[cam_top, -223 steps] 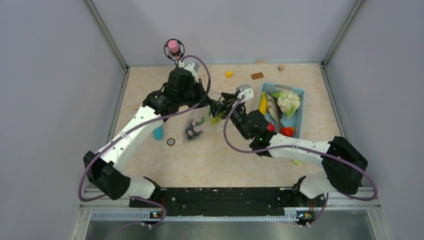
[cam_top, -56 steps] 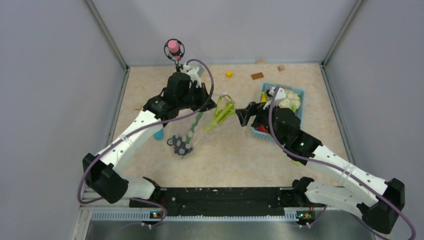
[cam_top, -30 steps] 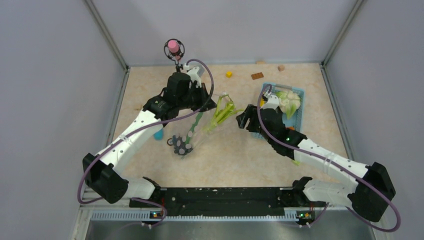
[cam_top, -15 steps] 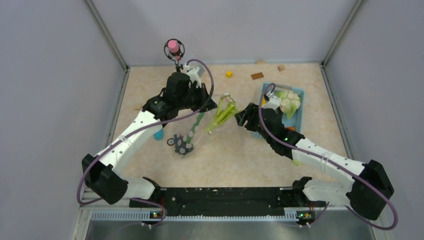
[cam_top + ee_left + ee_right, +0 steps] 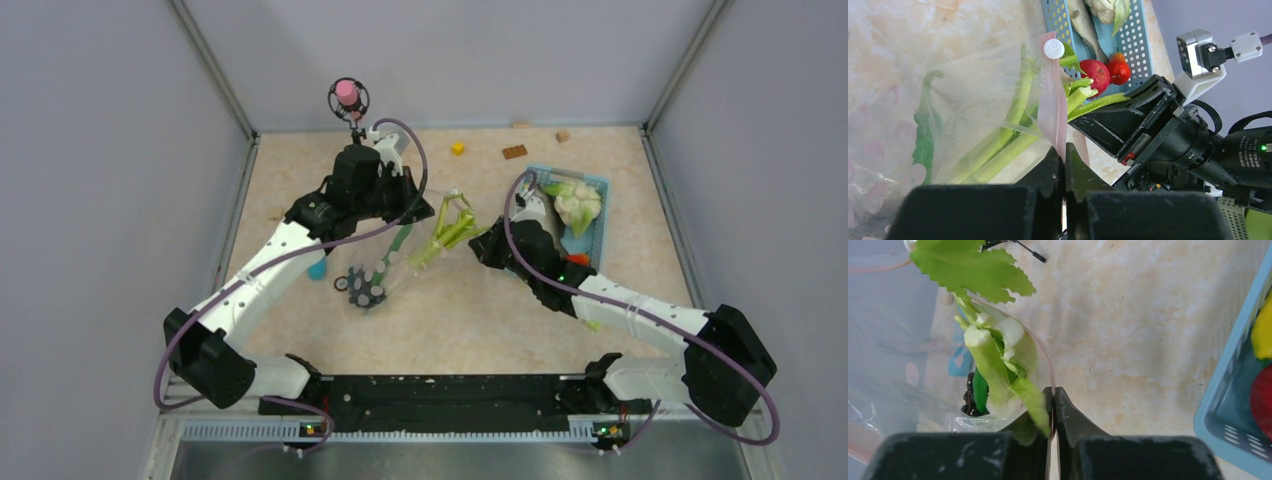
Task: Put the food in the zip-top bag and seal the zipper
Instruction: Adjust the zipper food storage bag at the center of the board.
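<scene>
From the top cam you're seeing the zip-top bag stretching from both hands down to the bench, w/ the dark grape bunch weighing its low end. That view isn't resolving the grips of the left hand or right hand; the wrist cams are. The left wrist cam is showing you the left hand's fingers closed tight on the zipper, a flat pale pink strip w/ a round white slider at its far end, the film beside it clear and crinkly. The right wrist cam is showing the right hand's fingers pressed shut on the thin pink rim curving into them, a stalk tip lying against one finger. The leafy green stalks, pale and ribbed w/ a saw-edged leaf, are sticking out of the bag mouth, lower parts inside. Below them a glossy green pod is sitting in the bag. The left wrist cam is catching two red round fruits in the perforated light-blue basket; the right wrist cam is catching the banana. The top cam is giving you the knobbly cauliflower.
</scene>
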Robot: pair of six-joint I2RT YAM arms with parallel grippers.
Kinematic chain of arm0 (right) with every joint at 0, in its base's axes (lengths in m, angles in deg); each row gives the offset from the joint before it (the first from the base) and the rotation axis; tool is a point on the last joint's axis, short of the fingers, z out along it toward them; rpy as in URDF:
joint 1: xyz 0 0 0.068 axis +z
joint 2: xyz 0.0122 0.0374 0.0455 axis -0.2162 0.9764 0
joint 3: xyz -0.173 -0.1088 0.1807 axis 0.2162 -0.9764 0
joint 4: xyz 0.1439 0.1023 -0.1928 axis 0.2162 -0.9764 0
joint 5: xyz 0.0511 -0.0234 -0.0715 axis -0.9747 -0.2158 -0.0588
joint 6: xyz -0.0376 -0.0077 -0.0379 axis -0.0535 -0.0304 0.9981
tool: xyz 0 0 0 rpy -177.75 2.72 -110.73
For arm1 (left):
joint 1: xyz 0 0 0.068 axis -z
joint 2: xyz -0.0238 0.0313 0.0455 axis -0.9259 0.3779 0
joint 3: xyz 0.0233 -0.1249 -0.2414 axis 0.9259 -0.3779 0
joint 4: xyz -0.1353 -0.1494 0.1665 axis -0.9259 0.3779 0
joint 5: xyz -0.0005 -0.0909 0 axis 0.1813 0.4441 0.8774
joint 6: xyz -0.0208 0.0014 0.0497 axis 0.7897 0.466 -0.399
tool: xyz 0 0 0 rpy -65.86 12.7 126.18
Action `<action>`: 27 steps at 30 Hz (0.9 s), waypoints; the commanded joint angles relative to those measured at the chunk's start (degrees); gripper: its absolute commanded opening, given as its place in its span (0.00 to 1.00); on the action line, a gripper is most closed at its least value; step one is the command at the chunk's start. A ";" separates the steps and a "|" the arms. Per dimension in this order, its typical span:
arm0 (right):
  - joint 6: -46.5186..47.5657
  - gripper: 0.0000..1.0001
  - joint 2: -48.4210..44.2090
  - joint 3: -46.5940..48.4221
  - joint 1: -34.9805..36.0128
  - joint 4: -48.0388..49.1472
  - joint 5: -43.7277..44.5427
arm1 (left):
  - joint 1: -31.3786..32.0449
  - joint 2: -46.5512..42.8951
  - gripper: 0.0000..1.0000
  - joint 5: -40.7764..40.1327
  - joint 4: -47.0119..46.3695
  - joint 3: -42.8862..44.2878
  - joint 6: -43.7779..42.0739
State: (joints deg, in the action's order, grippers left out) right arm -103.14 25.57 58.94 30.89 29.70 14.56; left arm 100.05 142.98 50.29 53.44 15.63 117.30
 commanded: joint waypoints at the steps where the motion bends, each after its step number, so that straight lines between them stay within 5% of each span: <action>1: 1.63 0.00 -1.26 -0.19 -0.40 5.88 -3.38 | 0.12 -1.17 0.00 -0.82 -2.48 0.71 0.54; 18: 19.19 0.00 0.81 21.68 -0.39 -5.64 -9.14 | 0.10 3.04 0.00 -6.64 0.75 7.40 -2.21; 27: 27.59 0.00 2.33 32.04 2.25 -17.04 2.10 | -0.07 3.49 0.00 -12.51 2.63 7.91 -2.63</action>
State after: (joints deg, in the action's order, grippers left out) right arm -81.46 29.33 85.94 31.55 14.82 11.72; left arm 100.05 146.61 41.05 55.50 21.14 115.55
